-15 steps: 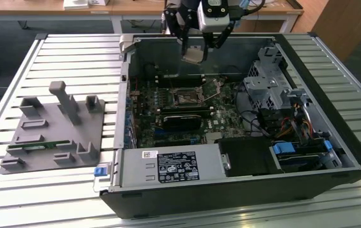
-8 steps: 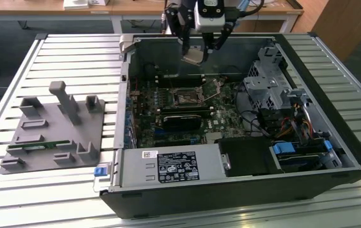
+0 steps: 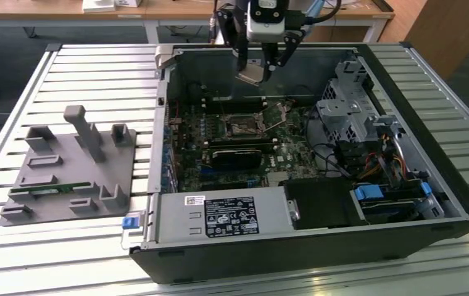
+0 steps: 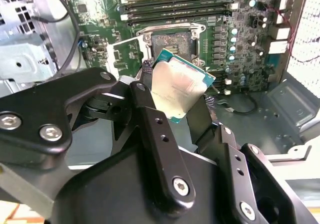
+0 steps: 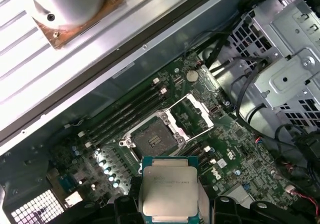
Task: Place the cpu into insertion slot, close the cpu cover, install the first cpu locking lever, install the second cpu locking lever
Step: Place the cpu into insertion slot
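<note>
My arm (image 3: 266,21) comes straight down from above, wrist upright, and my claw (image 3: 259,66) hangs at its lower end. My two black fingers (image 4: 156,129) point downward and are closed in on the cpu (image 4: 176,90), pinching it by opposite edges. The chip sits tilted between my fingertips with its pale metal face showing, held in the air and touching nothing beneath my claw.

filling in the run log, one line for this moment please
gripper: shut on cpu | cpu: held above board | slot: empty | cover: open
</note>
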### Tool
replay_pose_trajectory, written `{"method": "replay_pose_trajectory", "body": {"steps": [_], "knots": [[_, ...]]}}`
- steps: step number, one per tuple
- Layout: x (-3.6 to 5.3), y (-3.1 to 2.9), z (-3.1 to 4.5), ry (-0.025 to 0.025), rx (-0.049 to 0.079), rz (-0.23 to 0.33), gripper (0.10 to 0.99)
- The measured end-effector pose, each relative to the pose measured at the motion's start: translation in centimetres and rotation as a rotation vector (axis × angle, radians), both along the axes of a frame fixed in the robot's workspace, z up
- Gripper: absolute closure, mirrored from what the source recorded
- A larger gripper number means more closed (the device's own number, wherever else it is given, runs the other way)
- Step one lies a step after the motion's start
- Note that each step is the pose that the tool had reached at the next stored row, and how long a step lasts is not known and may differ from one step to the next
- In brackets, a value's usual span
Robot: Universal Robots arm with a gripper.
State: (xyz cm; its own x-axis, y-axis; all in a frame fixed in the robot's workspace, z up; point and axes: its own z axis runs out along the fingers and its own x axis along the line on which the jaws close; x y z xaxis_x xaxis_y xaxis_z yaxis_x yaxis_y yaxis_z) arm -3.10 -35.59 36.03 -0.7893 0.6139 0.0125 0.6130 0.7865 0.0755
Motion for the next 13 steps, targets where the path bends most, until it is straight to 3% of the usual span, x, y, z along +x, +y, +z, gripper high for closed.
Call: {"method": "replay_pose_trajectory", "body": {"steps": [13], "knots": [[0.0,0.15,-0.15,0.0001,-0.004,-0.132,0.561]]}}
